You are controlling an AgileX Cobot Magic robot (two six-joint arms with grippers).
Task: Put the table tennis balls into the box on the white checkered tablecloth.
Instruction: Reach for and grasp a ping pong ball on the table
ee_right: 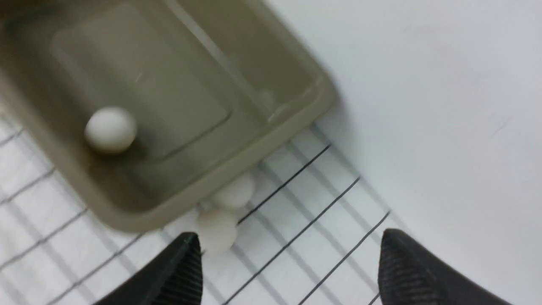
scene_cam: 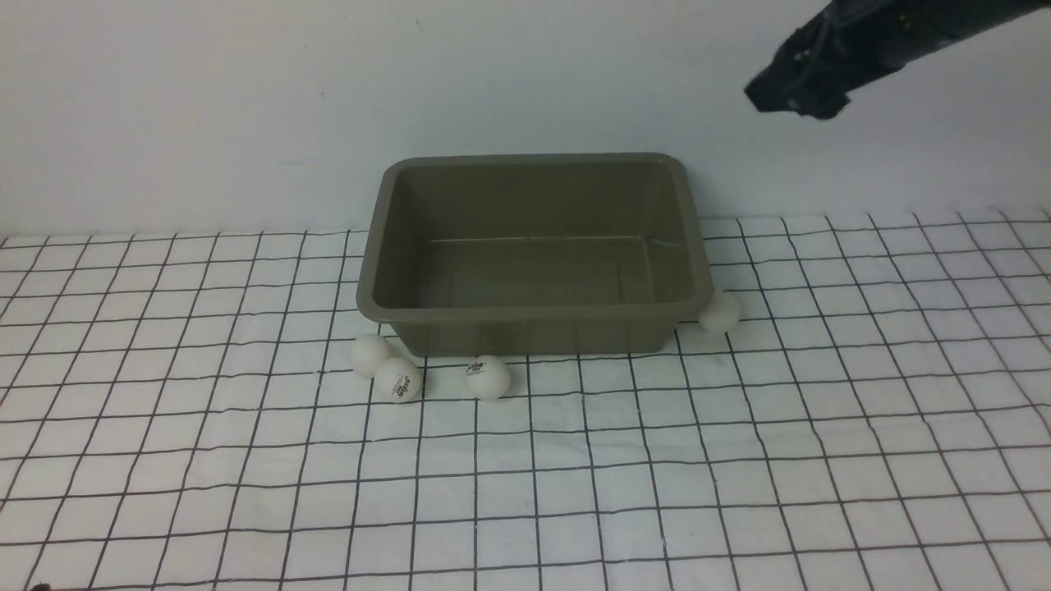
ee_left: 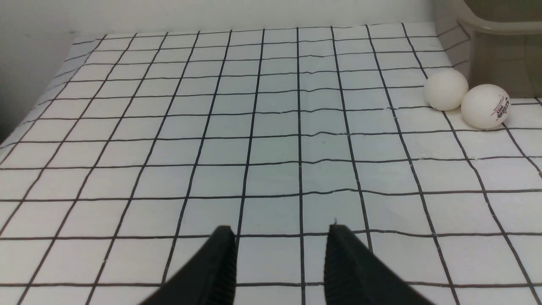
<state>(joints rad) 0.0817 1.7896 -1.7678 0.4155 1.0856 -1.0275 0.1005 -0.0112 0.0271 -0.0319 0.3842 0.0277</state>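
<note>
The olive-grey box (scene_cam: 534, 308) stands on the white checkered tablecloth (scene_cam: 575, 460). Three table tennis balls (scene_cam: 398, 379) lie by its front left corner, and two balls rest by its right side. In the right wrist view a ball (ee_right: 111, 129) lies inside the box (ee_right: 237, 159), and the two balls beside it look blurred. My right gripper (ee_right: 288, 241) (scene_cam: 792, 86) is open and empty, high up to the right of the box. My left gripper (ee_left: 279, 237) hovers low over the cloth with its jaws apart and empty. Two balls (ee_left: 445, 89) lie ahead of it beside the box (ee_left: 499, 25).
A plain white wall (scene_cam: 246, 107) rises right behind the box. The cloth reaches the wall at the back and runs out of the front view on both sides.
</note>
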